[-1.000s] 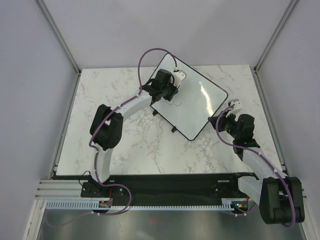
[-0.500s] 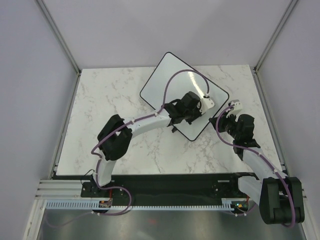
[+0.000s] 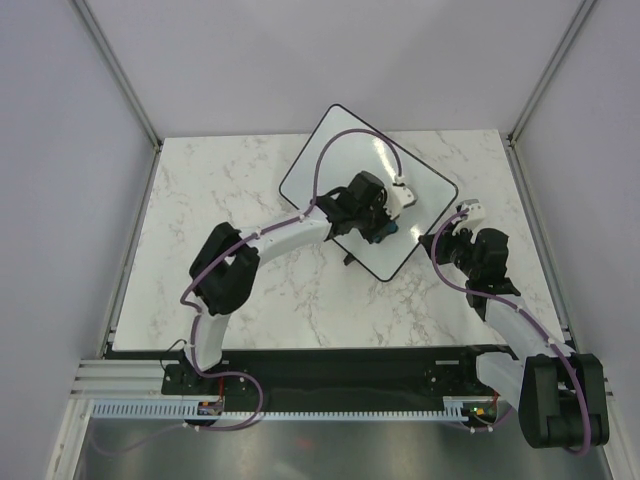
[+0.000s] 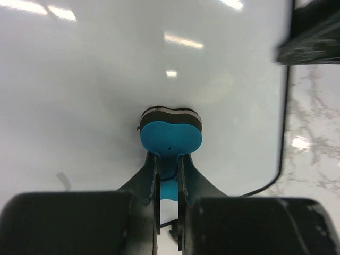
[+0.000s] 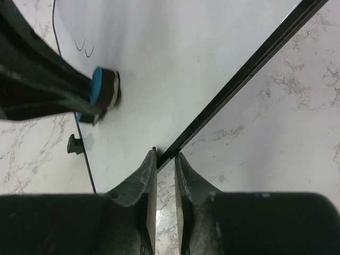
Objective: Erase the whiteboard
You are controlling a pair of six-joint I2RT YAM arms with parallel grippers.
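Slanting far-left to near-right, whiteboard (image 3: 330,165) — left gripper (image 4: 167,158) clamps eraser (image 4: 171,135), right gripper (image 5: 163,156) its edge.

One whiteboard (image 3: 350,160), one blue eraser (image 4: 170,137), one table (image 3: 200,190).

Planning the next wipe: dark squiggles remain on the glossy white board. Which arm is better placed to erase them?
Left. The left gripper holds the blue bone-shaped eraser on the glossy white whiteboard near the squiggles; the right gripper pinches its black edge.
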